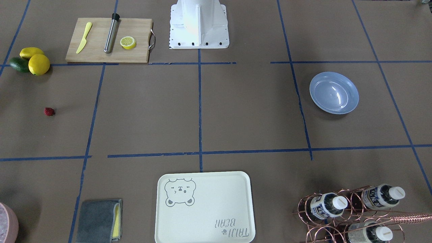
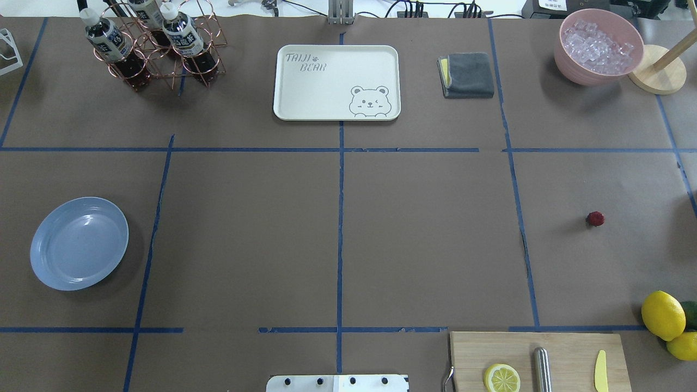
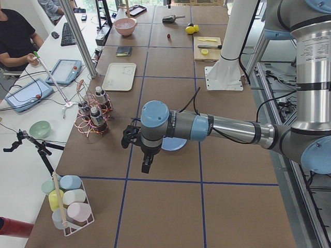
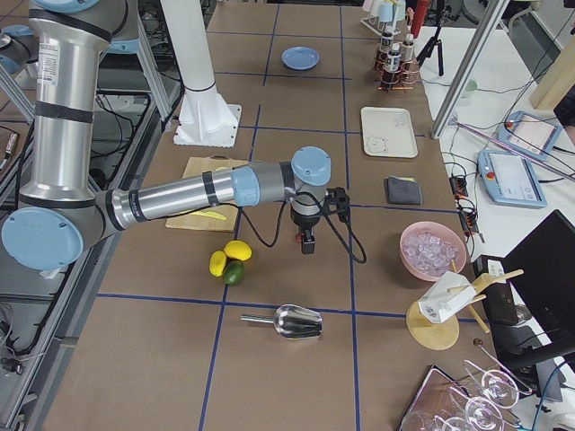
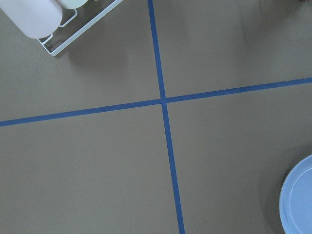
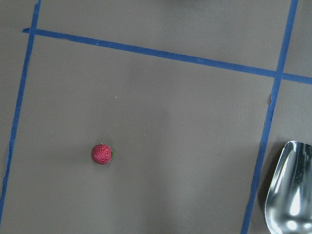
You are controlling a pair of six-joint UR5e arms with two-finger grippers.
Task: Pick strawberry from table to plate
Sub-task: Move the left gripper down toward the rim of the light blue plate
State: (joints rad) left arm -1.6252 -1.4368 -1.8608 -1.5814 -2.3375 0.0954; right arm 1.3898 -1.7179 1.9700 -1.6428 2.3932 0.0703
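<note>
Fingers [image 4: 308,242] of the right arm hang over the surface [image 6: 170,112] — spread or pressed together, I cannot tell — with the strawberry [image 6: 101,154] below them, off-centre; descending unaligned could nudge it rolling away.

Overhead, front views opposed — share plate [image 2: 79,243]; side views along table [image 3: 170,217]; wrist cameras straight down, close.

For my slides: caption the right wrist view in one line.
Strawberry alone on the taped table, a metal scoop at the frame's edge.
</note>
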